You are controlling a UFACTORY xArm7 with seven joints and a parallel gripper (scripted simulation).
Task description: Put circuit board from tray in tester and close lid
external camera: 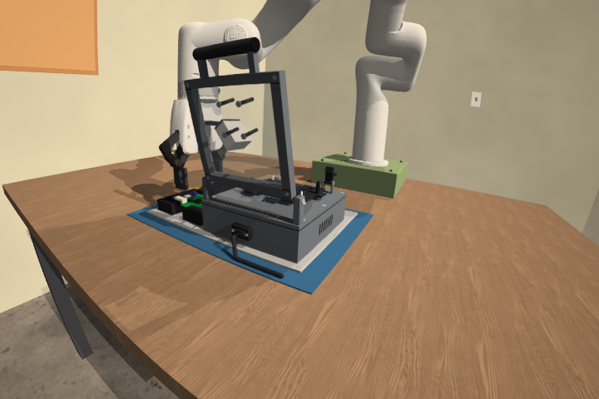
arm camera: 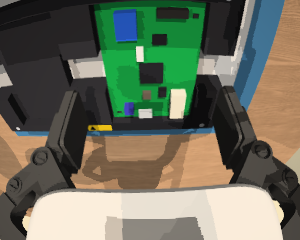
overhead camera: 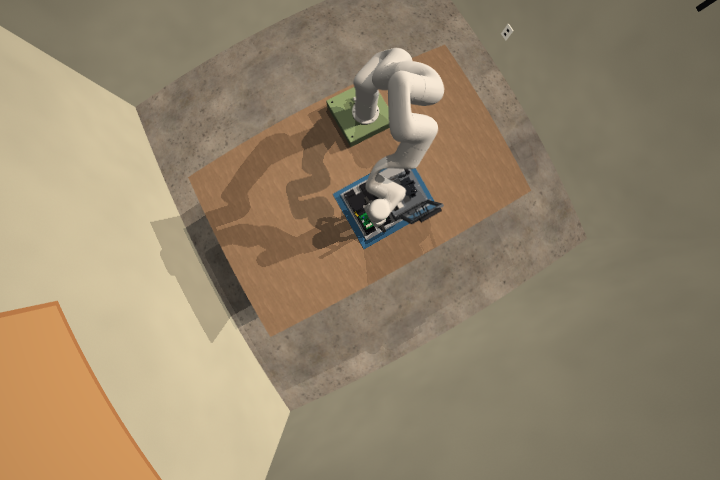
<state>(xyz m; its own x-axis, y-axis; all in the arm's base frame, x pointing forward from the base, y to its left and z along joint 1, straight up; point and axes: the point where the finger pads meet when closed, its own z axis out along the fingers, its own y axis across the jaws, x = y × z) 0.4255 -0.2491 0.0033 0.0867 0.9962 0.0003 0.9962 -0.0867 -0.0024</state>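
The green circuit board [arm camera: 150,65] [external camera: 195,199] [overhead camera: 365,219] lies face up in a pocket of the black tray [arm camera: 35,75] [external camera: 170,204]. Its white connector [arm camera: 177,102] is at the end nearest the bottom of the wrist view. My gripper [arm camera: 150,103] [external camera: 199,177] is open and empty. It hangs a little above the board's connector end, with one finger off each long side. The grey tester [external camera: 272,225] stands beside the tray. Its lid [external camera: 281,131] stands raised, with the black handle [external camera: 225,47] on top. The latch hook [external camera: 329,174] stands on the far edge.
Tray and tester rest on a grey plate on a blue mat [external camera: 329,253] [arm camera: 262,50] on the wooden table [external camera: 451,282]. A black cable [external camera: 255,267] runs from the tester's front. The arm's green base [external camera: 361,176] stands behind the tester.
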